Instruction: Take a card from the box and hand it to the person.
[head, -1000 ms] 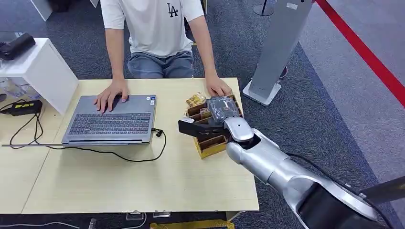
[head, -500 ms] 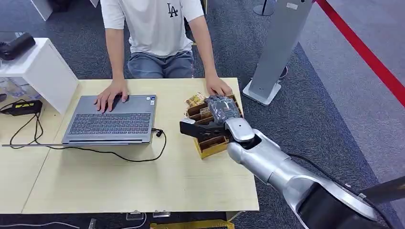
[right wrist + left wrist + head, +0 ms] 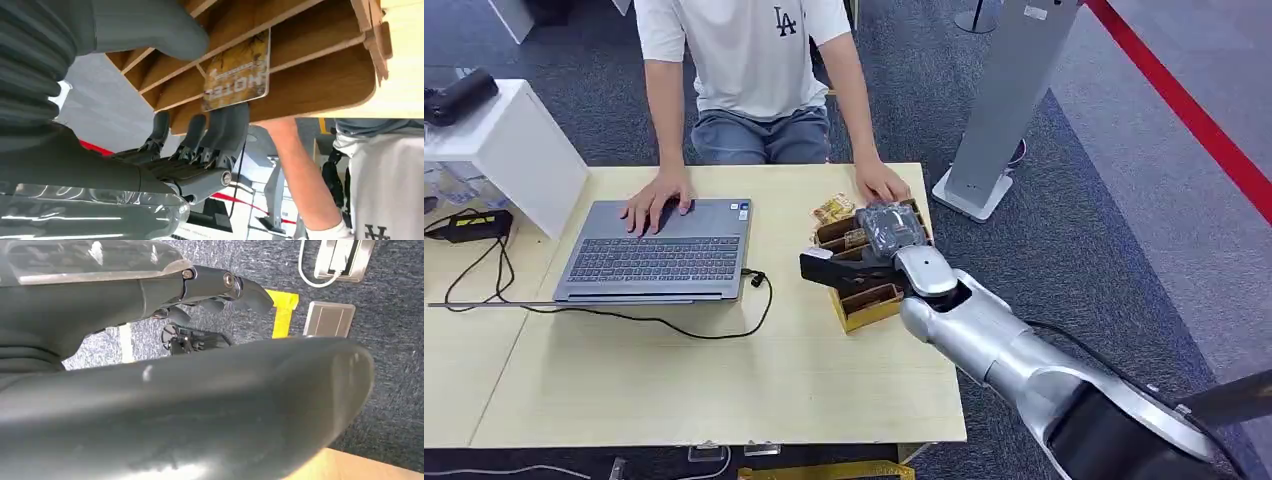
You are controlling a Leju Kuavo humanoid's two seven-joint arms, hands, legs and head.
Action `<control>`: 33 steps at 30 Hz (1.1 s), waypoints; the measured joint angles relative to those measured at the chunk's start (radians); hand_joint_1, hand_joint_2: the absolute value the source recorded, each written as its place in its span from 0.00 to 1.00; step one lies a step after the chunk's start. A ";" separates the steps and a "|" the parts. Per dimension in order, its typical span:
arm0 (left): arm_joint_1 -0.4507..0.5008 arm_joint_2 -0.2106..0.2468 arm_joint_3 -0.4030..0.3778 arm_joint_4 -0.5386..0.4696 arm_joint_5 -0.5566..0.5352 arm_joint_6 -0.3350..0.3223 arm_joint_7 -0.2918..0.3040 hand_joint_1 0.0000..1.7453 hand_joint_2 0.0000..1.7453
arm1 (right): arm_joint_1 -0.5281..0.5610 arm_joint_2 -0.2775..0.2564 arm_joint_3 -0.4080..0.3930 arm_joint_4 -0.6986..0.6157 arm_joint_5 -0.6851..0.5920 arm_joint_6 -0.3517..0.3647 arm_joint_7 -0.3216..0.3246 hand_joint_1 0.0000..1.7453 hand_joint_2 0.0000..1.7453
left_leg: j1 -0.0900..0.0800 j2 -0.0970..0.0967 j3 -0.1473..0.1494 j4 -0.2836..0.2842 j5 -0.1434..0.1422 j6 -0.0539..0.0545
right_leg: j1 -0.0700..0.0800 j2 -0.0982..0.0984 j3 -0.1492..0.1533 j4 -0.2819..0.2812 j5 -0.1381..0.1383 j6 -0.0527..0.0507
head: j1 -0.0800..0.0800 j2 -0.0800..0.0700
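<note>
Head view: Though the right hand [image 3: 886,235] hangs over the wooden box [image 3: 870,268] much as it did a second ago, its dark fingers now sit a touch deeper over the far slots, thumb jutting out toward the laptop [image 3: 659,249]; the shift is slight.
Person: one hand [image 3: 881,183] of theirs rests on the worktop [image 3: 674,380] just beyond the robot's hand, the other on the laptop, both unmoved.
Left wrist view: the left hand [image 3: 220,287] hangs over carpet, fingers loosely curled around nothing.
Right wrist view: the fingers [image 3: 220,131] lie extended side by side along the box's outer wall, their tips at the lower edge of a yellow card [image 3: 239,70] standing in a slot; the thumb sits apart over the dividers. Whether anything is pinched, I cannot tell.
Meaning: the card is not yet lifted, so I judge this as settling for the grasp, with the handover ahead.
</note>
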 joint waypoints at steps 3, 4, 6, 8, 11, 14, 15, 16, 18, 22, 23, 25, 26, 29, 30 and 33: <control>0.000 0.000 0.000 0.000 0.000 0.000 0.000 0.00 0.00 | 0.001 0.000 0.000 0.000 -0.003 0.002 0.000 0.48 1.00 | 0.000 0.000 0.000 0.000 0.000 0.000 | 0.000 0.000 0.000 0.000 0.000 0.000 | 0.000 0.000; 0.000 0.000 0.000 0.000 0.000 0.000 0.000 0.00 0.00 | 0.001 0.000 0.000 0.000 -0.003 0.002 0.000 0.49 1.00 | 0.000 0.000 0.000 0.000 0.000 0.000 | 0.000 0.000 0.000 0.000 0.000 0.000 | 0.000 0.000; 0.000 0.000 0.000 0.000 0.000 0.000 0.000 0.00 0.00 | 0.001 0.000 0.000 0.000 -0.003 0.002 0.001 0.52 1.00 | 0.000 0.000 0.000 0.000 0.000 0.000 | 0.000 0.000 0.000 0.000 0.000 0.000 | 0.000 0.000; 0.000 0.000 0.000 0.000 0.000 0.000 0.000 0.00 0.00 | 0.001 0.000 0.000 0.000 -0.004 0.002 0.002 0.64 1.00 | 0.000 0.000 0.000 0.000 0.000 0.000 | 0.000 0.000 0.000 0.000 0.000 0.000 | 0.000 0.000; 0.000 0.000 0.000 0.000 0.000 0.000 0.000 0.00 0.00 | 0.002 0.000 0.000 0.000 -0.006 0.003 0.002 0.80 1.00 | 0.000 0.000 0.000 0.000 0.000 0.000 | 0.000 0.000 0.000 0.000 0.000 0.000 | 0.000 0.000; 0.000 0.000 0.000 0.000 0.000 0.000 0.000 0.00 0.00 | 0.002 0.000 0.000 0.000 -0.007 0.003 0.003 0.87 1.00 | 0.000 0.000 0.000 0.000 0.000 0.000 | 0.000 0.000 0.000 0.000 0.000 0.000 | 0.000 0.000; 0.000 0.000 0.000 0.000 0.000 0.000 0.000 0.00 0.00 | 0.003 0.000 0.000 0.000 -0.007 0.003 0.003 0.95 1.00 | 0.000 0.000 0.000 0.000 0.000 0.000 | 0.000 0.000 0.000 0.000 0.000 0.000 | 0.000 0.000; 0.000 0.000 0.000 0.000 0.000 0.000 0.000 0.00 0.00 | 0.003 0.000 -0.001 0.000 -0.007 0.003 0.003 0.99 1.00 | 0.000 0.000 0.000 0.000 0.000 0.000 | 0.000 0.000 0.000 0.000 0.000 0.000 | 0.000 0.000; 0.000 0.000 0.000 0.000 0.000 0.000 0.000 0.00 0.00 | 0.002 0.000 -0.001 -0.002 -0.007 0.002 0.003 1.00 1.00 | 0.000 0.000 0.000 0.000 0.000 0.000 | 0.000 0.000 0.000 0.000 0.000 0.000 | 0.000 0.000; 0.000 0.000 0.000 0.000 0.000 0.000 0.000 0.00 0.00 | 0.002 0.000 -0.002 -0.002 -0.007 0.002 0.002 1.00 1.00 | 0.000 0.000 0.000 0.000 0.000 0.000 | 0.000 0.000 0.000 0.000 0.000 0.000 | 0.000 0.000; 0.000 0.000 0.000 0.000 0.000 0.000 0.000 0.00 0.00 | 0.002 0.000 -0.002 -0.002 -0.008 0.002 0.002 1.00 1.00 | 0.000 0.000 0.000 0.000 0.000 0.000 | 0.000 0.000 0.000 0.000 0.000 0.000 | 0.000 0.000; 0.000 0.000 0.000 0.000 -0.006 -0.008 -0.002 0.00 0.00 | 0.002 0.000 -0.002 -0.002 -0.008 0.001 0.001 1.00 1.00 | 0.000 0.000 0.000 0.000 0.000 0.000 | 0.000 0.000 0.000 0.000 0.000 0.000 | 0.000 0.000; 0.000 0.000 0.000 0.000 -0.013 -0.012 -0.002 0.00 0.00 | 0.002 0.000 -0.002 -0.002 -0.008 0.001 0.000 1.00 1.00 | 0.000 0.000 0.000 0.000 0.000 0.000 | 0.000 0.000 0.000 0.000 0.000 0.000 | 0.000 0.000; 0.000 0.000 -0.005 0.000 -0.016 -0.015 -0.002 0.00 0.00 | 0.002 0.000 -0.002 -0.002 -0.008 0.001 -0.001 1.00 1.00 | 0.000 0.000 0.000 0.000 0.000 0.000 | 0.000 0.000 0.000 0.000 0.000 0.000 | 0.000 0.000; 0.000 0.000 -0.007 0.000 -0.009 -0.016 -0.006 0.00 0.00 | 0.002 0.000 -0.002 -0.002 -0.008 0.001 -0.002 1.00 1.00 | 0.000 0.000 0.000 0.000 0.000 0.000 | 0.000 0.000 0.000 0.000 0.000 0.000 | 0.000 0.000; 0.001 0.000 -0.008 0.000 0.000 -0.011 -0.008 0.00 0.00 | 0.001 0.000 -0.003 -0.002 -0.011 0.001 -0.002 1.00 1.00 | 0.000 0.000 0.000 0.000 0.000 0.000 | 0.000 0.000 0.000 0.000 0.000 0.000 | 0.000 0.000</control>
